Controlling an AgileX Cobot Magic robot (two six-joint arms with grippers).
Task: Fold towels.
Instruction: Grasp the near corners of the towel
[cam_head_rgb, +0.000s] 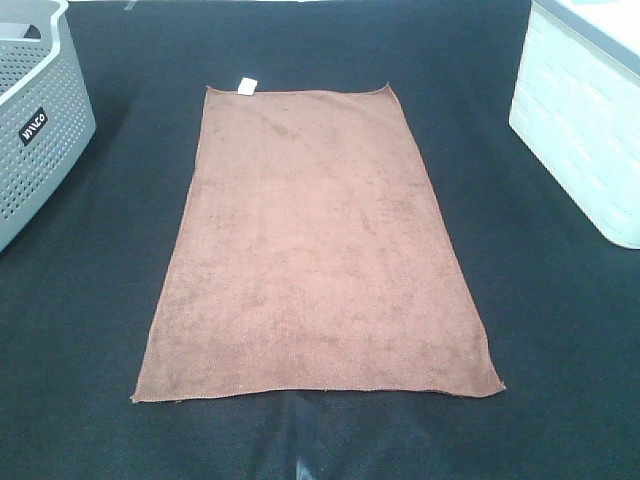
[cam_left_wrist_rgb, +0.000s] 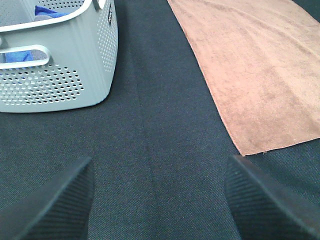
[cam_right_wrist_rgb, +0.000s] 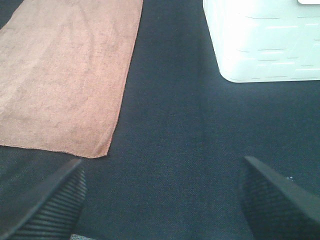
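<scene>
In the wrist views only, we see the tips of the left claw (cam_left_wrist_rgb: 157, 200) and right claw (cam_right_wrist_rgb: 160, 200), both released and empty, over the dark worktop (cam_head_rgb: 560, 350). Between them the towel (cam_head_rgb: 315, 250) (reddish-brown) lies spread flat, mid-worktop. Its white tag (cam_head_rgb: 247, 85) marks the far edge, with a grey basket (cam_head_rgb: 40, 130) far left and a white basket (cam_head_rgb: 580, 130) far right.

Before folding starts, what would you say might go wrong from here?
1. The towel lies flat on the dark mat; the open left gripper and right gripper could miss its thin corners or pinch the mat beneath.
2. The grey basket and white bin flank it, so a lifting arm might knock them.
</scene>
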